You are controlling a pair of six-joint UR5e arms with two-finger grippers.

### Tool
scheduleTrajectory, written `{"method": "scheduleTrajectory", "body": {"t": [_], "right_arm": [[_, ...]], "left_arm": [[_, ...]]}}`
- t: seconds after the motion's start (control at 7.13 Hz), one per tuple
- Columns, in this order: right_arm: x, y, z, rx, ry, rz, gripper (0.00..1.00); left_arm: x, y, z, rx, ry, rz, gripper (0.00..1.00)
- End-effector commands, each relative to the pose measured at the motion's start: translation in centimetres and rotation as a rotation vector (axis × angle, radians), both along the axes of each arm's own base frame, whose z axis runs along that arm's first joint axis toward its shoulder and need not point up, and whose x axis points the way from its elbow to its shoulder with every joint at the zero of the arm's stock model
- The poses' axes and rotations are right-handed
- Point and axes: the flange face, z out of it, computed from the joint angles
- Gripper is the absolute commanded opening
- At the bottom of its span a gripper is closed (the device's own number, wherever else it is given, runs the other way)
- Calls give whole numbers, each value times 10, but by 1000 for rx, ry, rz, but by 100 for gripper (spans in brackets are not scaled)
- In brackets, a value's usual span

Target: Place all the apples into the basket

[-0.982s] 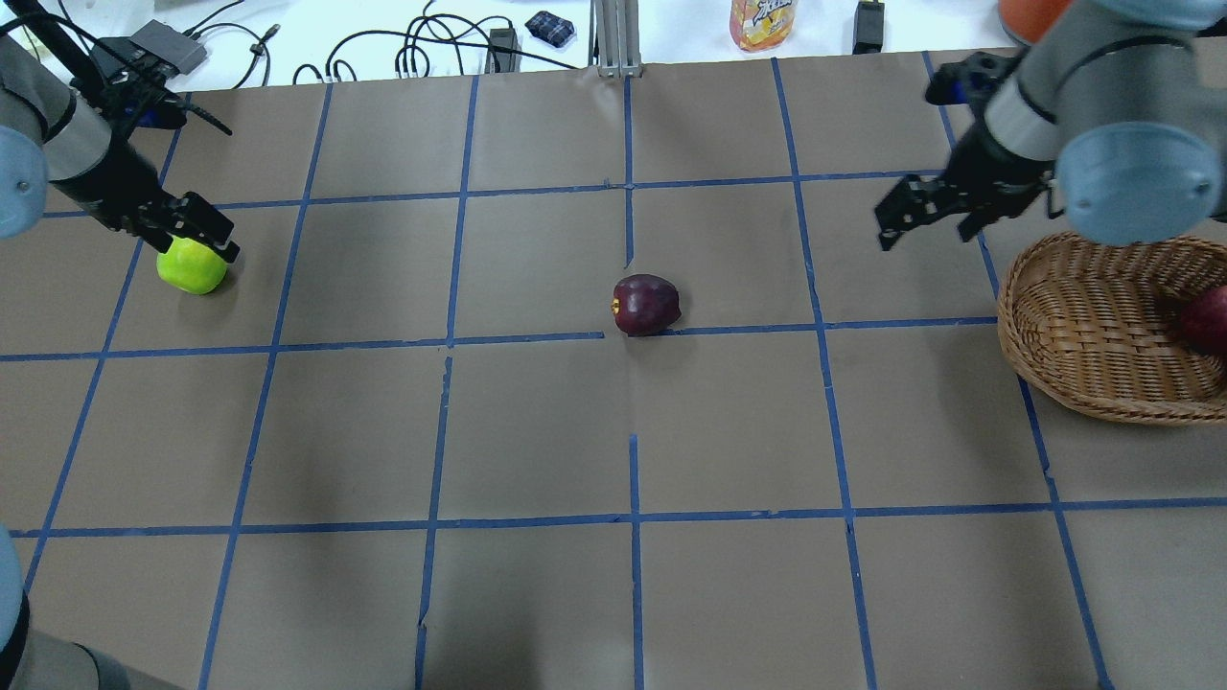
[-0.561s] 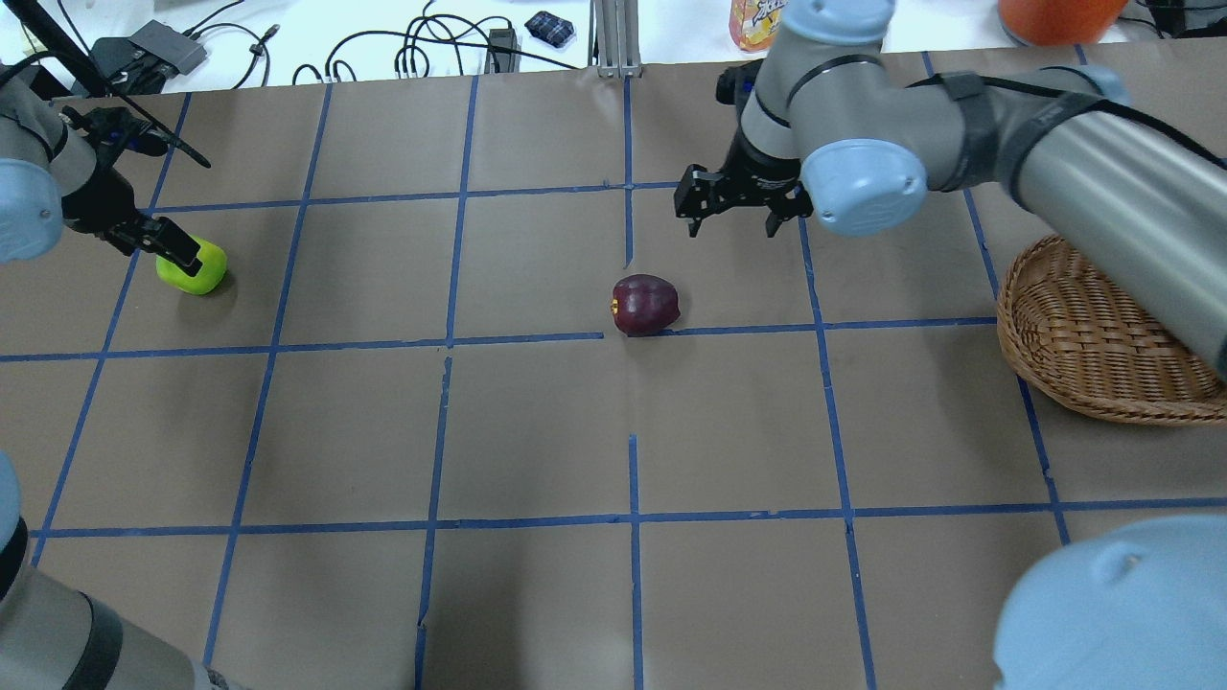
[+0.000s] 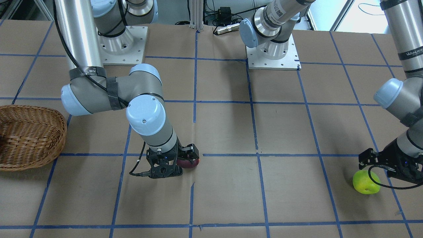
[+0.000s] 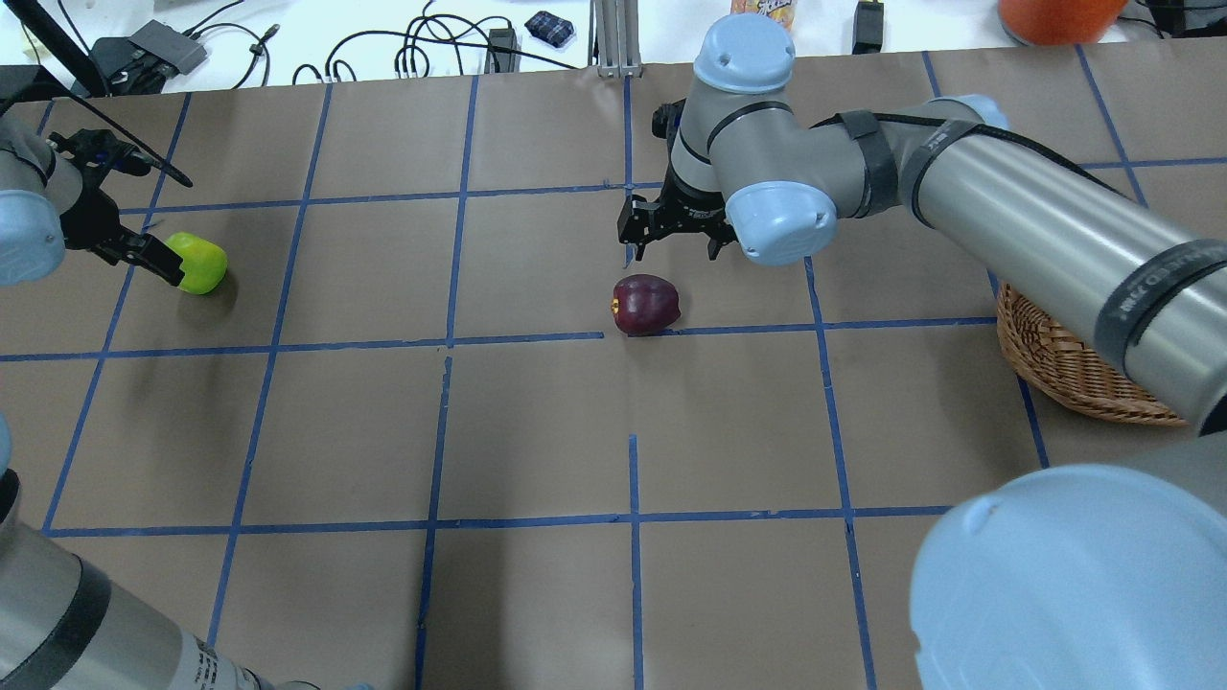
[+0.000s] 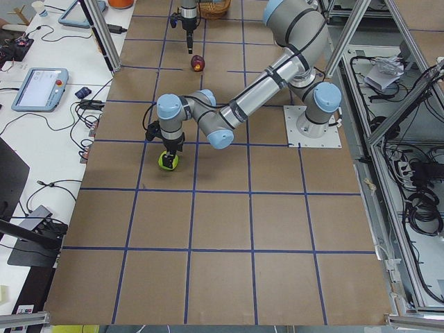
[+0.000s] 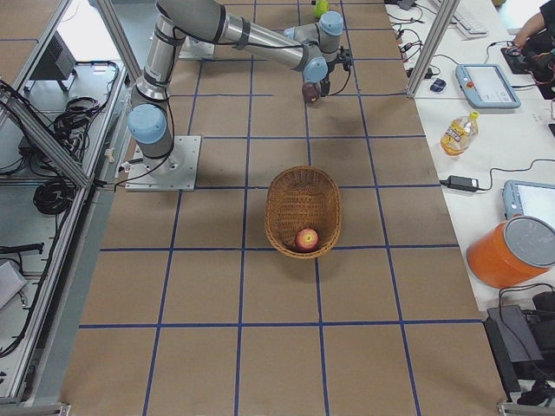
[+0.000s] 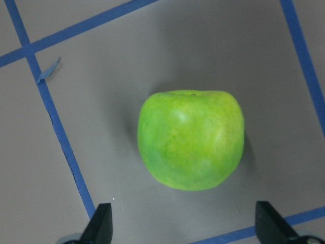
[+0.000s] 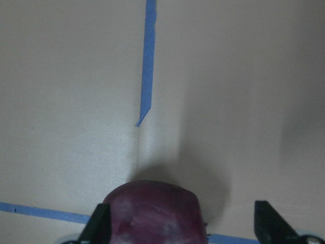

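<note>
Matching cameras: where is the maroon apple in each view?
Front-facing: maroon apple lower left of centre, partly hidden.
Overhead: apple at centre.
Exterior left: apple top, left of centre.
Exterior right: apple top, right of centre.
Left wrist: not in it.
Right wrist: apple at bottom edge.
Landmark: blue tape line beside it.

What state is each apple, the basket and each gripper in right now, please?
green apple: on the table, not gripped.
maroon apple: on the table, not gripped.
red apple: in the basket.
basket: upright, holds one apple.
left gripper: open, above the green apple.
right gripper: open, near the maroon apple.
</note>
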Motion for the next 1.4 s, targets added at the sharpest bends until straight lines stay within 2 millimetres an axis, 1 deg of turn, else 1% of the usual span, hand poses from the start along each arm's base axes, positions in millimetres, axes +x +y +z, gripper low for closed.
{"method": "scheduleTrajectory", "body": {"t": [0.0, 0.28, 0.42, 0.56, 0.7, 0.84, 0.98, 1.12, 1.26], "right_arm": [[20, 9, -13, 11, 0, 31, 100], [22, 8, -25, 30, 5, 36, 100], [22, 8, -25, 29, 6, 36, 100], [23, 11, -27, 38, 8, 40, 100], [22, 14, -35, 60, 14, 40, 100], [21, 17, -43, 78, 17, 42, 100], [21, 18, -48, 85, 19, 45, 100], [21, 18, -46, 82, 19, 46, 89], [21, 18, -46, 87, 17, 46, 70]], "left_arm": [[-1, -6, -20, -26, 43, -9, 100], [1, -10, -31, -35, 34, -6, 100], [2, -10, -31, -32, 31, -4, 95], [2, -10, -18, -41, 23, 2, 76], [-12, -13, -7, -36, 28, -16, 53], [-16, -9, 6, -28, 31, -16, 40], [-23, -8, 16, -23, 34, -21, 29], [-63, -12, 31, -3, 54, -3, 27], [-110, -13, 47, 18, 78, 75, 27]]}}
